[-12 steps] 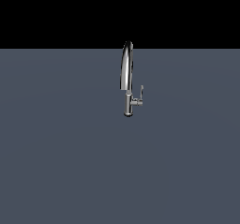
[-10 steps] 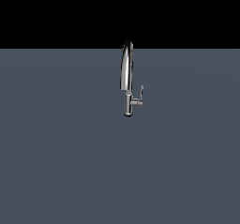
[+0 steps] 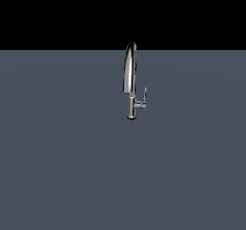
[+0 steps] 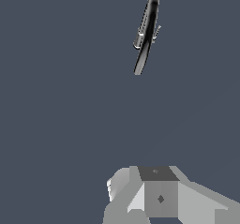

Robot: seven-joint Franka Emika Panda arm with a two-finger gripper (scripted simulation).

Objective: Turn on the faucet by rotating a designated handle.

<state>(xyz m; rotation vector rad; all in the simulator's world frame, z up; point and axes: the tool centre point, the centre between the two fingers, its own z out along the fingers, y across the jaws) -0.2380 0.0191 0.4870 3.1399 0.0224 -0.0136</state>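
Observation:
The chrome faucet [image 3: 130, 80] stands upright on the grey floor, its arched spout rising high above a straight stem. The handle [image 3: 143, 97], a small thin lever on a short stub, sticks out of the lower stem toward the exterior view's right. The arm and gripper do not show in the exterior view. In the wrist view the faucet [image 4: 146, 33] is seen from above and far off, with the handle [image 4: 156, 32] as a small sliver beside it. My gripper [image 4: 150, 174] fills the near edge of that view, well short of the faucet. Its fingers stand together with no gap and hold nothing.
A flat grey floor [image 3: 62, 166] surrounds the faucet, with a black background behind it. Nothing else stands on the floor.

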